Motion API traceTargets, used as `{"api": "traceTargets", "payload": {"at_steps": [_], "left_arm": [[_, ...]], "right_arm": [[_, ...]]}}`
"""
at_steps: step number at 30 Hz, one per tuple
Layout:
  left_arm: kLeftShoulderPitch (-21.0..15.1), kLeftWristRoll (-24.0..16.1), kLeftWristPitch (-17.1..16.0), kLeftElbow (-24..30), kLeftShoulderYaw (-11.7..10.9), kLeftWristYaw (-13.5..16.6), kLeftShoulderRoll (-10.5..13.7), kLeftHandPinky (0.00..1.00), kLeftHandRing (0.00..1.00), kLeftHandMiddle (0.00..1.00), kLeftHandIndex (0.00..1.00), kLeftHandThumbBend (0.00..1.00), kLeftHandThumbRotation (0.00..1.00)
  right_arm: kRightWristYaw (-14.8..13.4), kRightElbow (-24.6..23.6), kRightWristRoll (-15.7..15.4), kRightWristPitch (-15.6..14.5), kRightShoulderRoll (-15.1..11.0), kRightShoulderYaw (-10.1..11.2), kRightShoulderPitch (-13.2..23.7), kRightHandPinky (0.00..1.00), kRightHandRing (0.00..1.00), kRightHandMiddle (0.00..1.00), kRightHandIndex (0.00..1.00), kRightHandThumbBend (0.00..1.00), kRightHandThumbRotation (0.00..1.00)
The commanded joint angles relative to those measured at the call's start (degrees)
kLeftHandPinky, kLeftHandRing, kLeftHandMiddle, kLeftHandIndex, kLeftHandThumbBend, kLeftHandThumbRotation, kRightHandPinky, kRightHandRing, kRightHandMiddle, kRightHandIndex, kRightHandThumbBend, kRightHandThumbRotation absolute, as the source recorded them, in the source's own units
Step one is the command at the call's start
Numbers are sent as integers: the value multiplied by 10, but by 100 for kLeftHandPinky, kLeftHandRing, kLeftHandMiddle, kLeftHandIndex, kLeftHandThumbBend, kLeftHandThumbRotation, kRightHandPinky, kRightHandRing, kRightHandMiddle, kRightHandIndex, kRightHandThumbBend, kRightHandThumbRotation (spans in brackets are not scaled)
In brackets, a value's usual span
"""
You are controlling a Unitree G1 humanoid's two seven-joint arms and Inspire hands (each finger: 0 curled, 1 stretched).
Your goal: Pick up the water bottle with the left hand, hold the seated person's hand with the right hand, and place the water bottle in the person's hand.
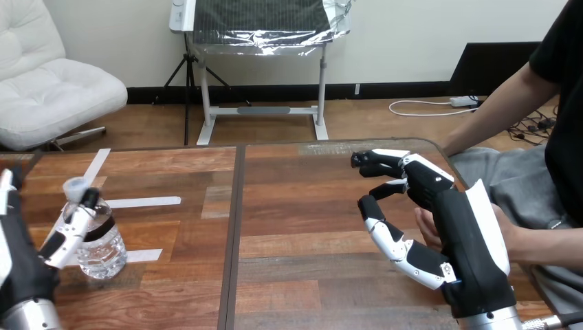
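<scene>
A clear water bottle (103,249) with a white cap and a dark band stands upright on the wooden table (302,275) at the near left. My left hand (20,265) is just left of it, with its thumb (69,234) stretched across the bottle's front and its other fingers apart from the bottle. My right hand (467,240) hovers at the table's right side, fingers loosely bent and thumb spread to the left, with nothing between them. The person's hand (427,230) shows just under that palm, mostly hidden by it. I cannot tell whether the two touch.
Strips of white tape (144,201) lie on the table behind the bottle. A dark seam (234,227) runs front to back down the table's middle. The person's other arm (491,120) reaches down to the table's far right corner.
</scene>
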State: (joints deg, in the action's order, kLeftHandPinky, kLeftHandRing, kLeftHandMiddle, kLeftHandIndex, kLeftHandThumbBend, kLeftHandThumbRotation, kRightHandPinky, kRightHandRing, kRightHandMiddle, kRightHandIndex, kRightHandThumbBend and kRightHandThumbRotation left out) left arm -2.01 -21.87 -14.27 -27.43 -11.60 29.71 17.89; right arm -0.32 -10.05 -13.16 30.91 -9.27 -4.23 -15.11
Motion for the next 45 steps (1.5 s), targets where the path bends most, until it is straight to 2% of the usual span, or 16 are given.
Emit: {"api": "traceTargets", "payload": {"at_steps": [1,15,21,30,45], "left_arm": [[-50,21,-3,-10,11,-28,6,80,87,89,92,88,68],[-66,81,8,-27,11,-105,-3,85,92,93,97,99,67],[-63,99,31,-8,13,-138,-7,88,94,95,99,100,66],[-62,105,62,6,19,-157,-10,88,94,96,100,100,65],[-68,122,74,-15,23,-172,-11,88,95,97,100,98,59]], "right_arm": [[1,2,8,16,-5,10,44,57,71,75,68,34,0],[5,2,8,14,-6,10,45,56,71,74,67,35,0],[10,2,10,15,-8,11,46,57,71,75,68,35,0],[12,4,10,15,-6,11,48,57,71,75,67,36,0],[13,4,9,14,-8,13,50,57,71,74,66,38,0]]}}
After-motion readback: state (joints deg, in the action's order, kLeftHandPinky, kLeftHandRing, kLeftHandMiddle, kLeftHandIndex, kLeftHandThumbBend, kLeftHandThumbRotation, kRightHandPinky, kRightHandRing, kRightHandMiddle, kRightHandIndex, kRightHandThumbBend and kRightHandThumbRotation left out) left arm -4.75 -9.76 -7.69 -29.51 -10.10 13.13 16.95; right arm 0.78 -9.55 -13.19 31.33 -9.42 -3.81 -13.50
